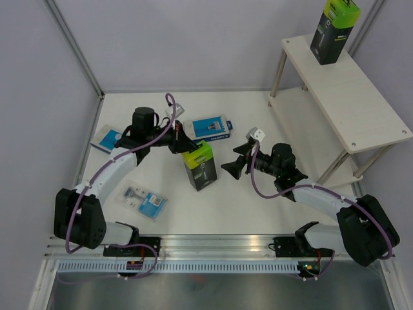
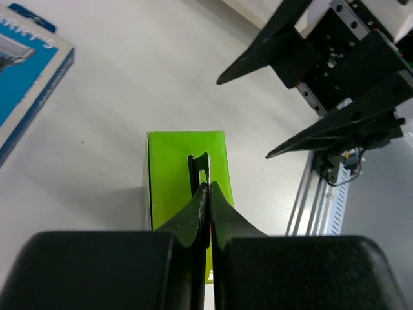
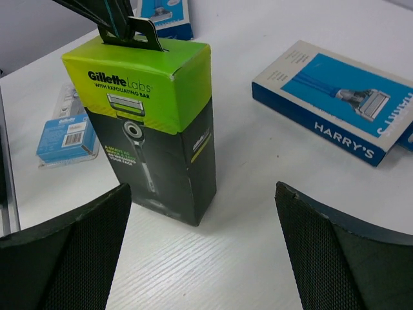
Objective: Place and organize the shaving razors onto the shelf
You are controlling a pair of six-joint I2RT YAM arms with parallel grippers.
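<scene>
Top external view: one black box with lime-green top [image 1: 199, 165] hangs tilted above the middle of the bench [image 1: 226, 210]; the left hand [image 2: 208, 187] is pinching its hang tab; the right hand [image 1: 235, 160], spread wide, is just right of this box; the shelf [image 1: 361, 103] stands well apart, further right of it.

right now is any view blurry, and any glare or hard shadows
top external: even light, faint shadows, no glare; left wrist: left pincer dark and soft near the lens, green-topped box sharp; right wrist: right pincer blurred up close, box print crisp
</scene>
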